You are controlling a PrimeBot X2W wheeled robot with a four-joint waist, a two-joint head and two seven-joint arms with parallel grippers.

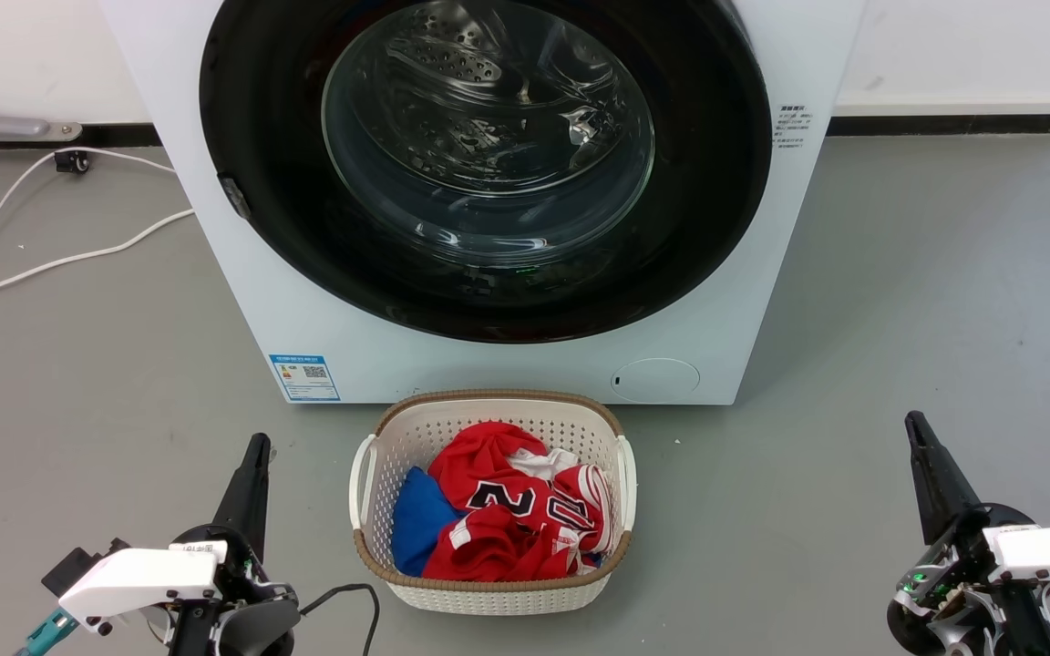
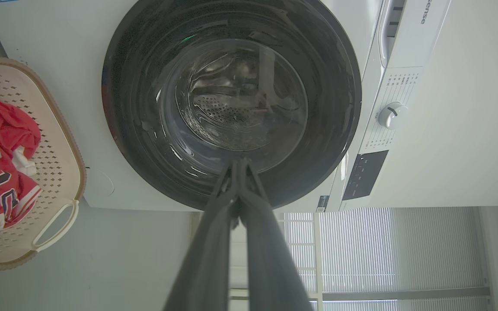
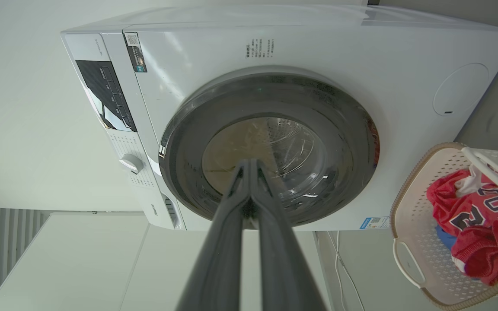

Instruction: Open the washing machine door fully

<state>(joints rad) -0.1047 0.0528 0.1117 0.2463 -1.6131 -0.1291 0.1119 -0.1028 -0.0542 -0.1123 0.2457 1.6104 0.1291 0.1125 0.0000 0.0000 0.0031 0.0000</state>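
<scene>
The washing machine door (image 1: 486, 169) sits shut, flush in the front of the washing machine (image 1: 242, 310), so you're at the start. Your left pincer (image 1: 258, 446) and right pincer (image 1: 915, 424) are closed and empty, well short of the machine. Next, reach for the small grey notch (image 1: 233, 198) on the door's left rim.

The washing machine door (image 1: 252, 182) is cut off at the top; the blue sticker (image 1: 304, 377) has words too small to read.

Laundry room: washing machine (image 1: 379, 364) and clothes basket (image 1: 488, 597).
</scene>
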